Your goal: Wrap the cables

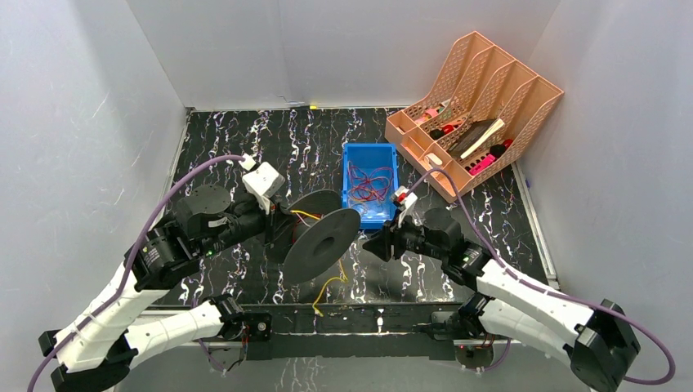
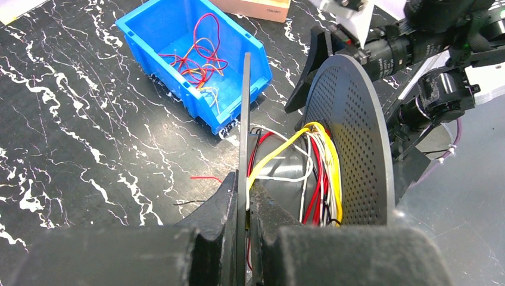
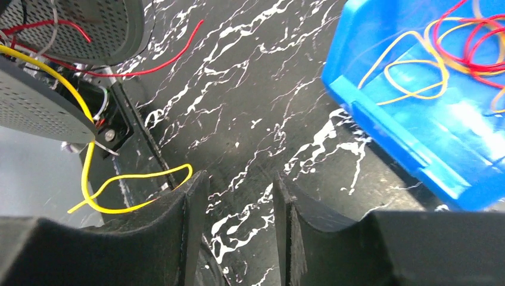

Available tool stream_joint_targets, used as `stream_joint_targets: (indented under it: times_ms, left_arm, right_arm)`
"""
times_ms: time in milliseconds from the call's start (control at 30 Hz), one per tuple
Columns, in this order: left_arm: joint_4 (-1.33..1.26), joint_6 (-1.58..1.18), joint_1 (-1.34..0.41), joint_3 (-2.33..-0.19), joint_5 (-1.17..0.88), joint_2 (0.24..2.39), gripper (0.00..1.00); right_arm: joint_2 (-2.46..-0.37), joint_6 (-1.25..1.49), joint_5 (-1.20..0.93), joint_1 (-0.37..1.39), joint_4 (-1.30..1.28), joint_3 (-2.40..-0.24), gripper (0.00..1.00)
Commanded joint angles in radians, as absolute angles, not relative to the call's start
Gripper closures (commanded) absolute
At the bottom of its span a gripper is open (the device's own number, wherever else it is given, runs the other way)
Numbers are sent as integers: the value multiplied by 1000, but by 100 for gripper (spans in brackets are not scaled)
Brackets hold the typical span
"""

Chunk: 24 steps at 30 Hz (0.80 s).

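My left gripper (image 2: 245, 205) clamps the spool (image 2: 351, 137) by its rim, centre frame. My right gripper (image 3: 238, 196) gapes empty near the yellow cable (image 3: 149, 174).

A robotics laboratory cell is indicated. A counter (image 1: 245, 147) with a black, white-veined surface is enclosed on the left, far and right sides by plain pale panels (image 1: 82, 122). A left arm (image 1: 114, 302) and a right arm (image 1: 531, 298) are bolted at its near edge. A blue bin (image 1: 369, 148) of loose wires (image 1: 369, 186), a perforated black spool (image 1: 323, 237) and a peach file rack (image 1: 490, 82) at the far right are also seen.
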<state>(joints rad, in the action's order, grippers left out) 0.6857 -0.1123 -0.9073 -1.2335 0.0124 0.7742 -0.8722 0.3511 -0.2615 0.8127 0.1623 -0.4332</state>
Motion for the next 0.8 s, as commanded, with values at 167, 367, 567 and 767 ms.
stream_joint_targets:
  times_ms: [167, 367, 567, 767]
  left_arm:
    - [615, -132, -912, -1301, 5, 775, 100]
    - [611, -138, -912, -1310, -3, 778, 100]
    - [593, -143, -911, -1312, 22, 783, 100]
    - [590, -155, -912, -1321, 38, 792, 100]
  right_arm:
    - [-782, 375, -170, 812, 145, -370, 47]
    - [-805, 415, -154, 811, 248, -269, 42]
    - [-913, 490, -164, 811, 413, -234, 39]
    - [-1093, 593, -252, 814, 649, -217, 37]
